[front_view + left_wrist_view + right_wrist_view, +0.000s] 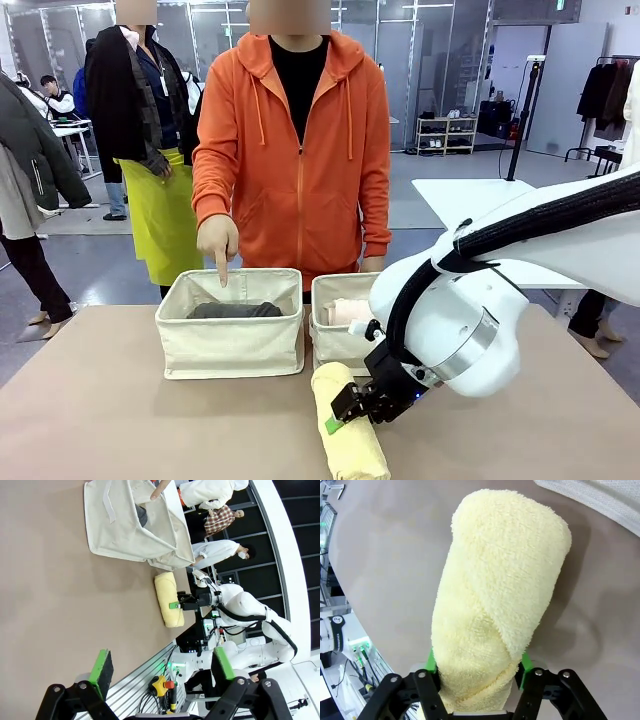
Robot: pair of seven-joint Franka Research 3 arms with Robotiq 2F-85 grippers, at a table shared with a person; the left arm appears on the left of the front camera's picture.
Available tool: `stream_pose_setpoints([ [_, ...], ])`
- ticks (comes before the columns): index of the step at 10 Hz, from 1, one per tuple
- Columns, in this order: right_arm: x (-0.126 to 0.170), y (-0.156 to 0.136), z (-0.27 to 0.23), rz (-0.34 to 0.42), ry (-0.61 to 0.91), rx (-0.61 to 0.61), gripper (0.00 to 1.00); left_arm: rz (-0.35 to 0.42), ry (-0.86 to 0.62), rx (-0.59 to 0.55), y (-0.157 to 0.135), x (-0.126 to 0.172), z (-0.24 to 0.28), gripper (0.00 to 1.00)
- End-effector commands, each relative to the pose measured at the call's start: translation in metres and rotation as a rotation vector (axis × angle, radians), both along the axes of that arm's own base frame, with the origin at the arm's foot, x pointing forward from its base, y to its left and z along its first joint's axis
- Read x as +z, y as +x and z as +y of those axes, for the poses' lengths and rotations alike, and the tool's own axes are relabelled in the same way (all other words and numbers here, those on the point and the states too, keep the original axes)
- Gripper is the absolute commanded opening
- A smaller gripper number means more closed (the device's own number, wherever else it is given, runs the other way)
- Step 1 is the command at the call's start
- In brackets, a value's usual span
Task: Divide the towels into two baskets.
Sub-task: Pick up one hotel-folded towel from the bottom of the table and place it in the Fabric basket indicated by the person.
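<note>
Tan tabletop, busy hall behind. Nearest the camera, the right gripper [352, 408] is clenched on the pale yellow towel [348, 432], which lies on the table just in front of the right basket [335, 345]. To do it well: keep the squeeze near mid-roll, lift level so it doesn't unroll, clear the soft rim before lowering. Beyond, the left basket [231, 345] holds the dark grey towel [236, 310]; a pale pink towel [348, 312] is in the right 1. A person's hand [218, 241] points down into the left basket. Right wrist view shows both green pads [431, 661] biting the roll, which the front view hides. Left wrist view shows the left gripper [160, 666] released, well back from the baskets.
</note>
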State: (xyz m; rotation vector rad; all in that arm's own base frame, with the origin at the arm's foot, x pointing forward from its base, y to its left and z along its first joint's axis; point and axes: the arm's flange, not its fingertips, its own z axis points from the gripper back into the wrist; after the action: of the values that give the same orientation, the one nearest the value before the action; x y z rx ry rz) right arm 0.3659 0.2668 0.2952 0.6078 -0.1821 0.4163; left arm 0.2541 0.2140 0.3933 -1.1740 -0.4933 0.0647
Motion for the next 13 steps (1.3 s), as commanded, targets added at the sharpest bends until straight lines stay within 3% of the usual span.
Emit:
stream_pose_setpoints([
  [1, -0.008, -0.001, 0.001, -0.014, -0.013, 0.001, 0.41, -0.004, -0.005, -0.007, -0.004, 0.004, 0.001, 1.0],
  [3, -0.007, -0.003, 0.0, -0.014, -0.013, 0.001, 0.21, -0.004, -0.005, -0.007, -0.004, 0.004, 0.001, 1.0],
  [4, -0.006, -0.004, -0.007, 0.047, -0.009, 0.008, 0.11, -0.004, -0.005, -0.007, -0.004, 0.004, 0.001, 1.0],
  [5, 0.001, 0.001, -0.001, -0.002, 0.0, -0.002, 0.11, -0.004, -0.005, -0.007, -0.004, 0.004, 0.001, 1.0],
  [10, 0.001, 0.001, -0.001, -0.002, 0.0, -0.002, 0.11, -0.004, -0.005, -0.007, -0.004, 0.004, 0.001, 1.0],
  [11, 0.001, 0.001, -0.002, 0.005, 0.006, -0.002, 0.42, -0.004, -0.005, -0.007, -0.004, 0.004, 0.001, 1.0],
  [12, 0.021, -0.001, 0.005, -0.078, -0.139, 0.147, 0.42, -0.004, -0.005, -0.007, -0.004, 0.004, 0.001, 1.0],
  [13, 0.043, -0.003, 0.007, -0.122, -0.147, 0.215, 0.42, -0.004, -0.005, -0.007, -0.004, 0.004, 0.001, 1.0],
])
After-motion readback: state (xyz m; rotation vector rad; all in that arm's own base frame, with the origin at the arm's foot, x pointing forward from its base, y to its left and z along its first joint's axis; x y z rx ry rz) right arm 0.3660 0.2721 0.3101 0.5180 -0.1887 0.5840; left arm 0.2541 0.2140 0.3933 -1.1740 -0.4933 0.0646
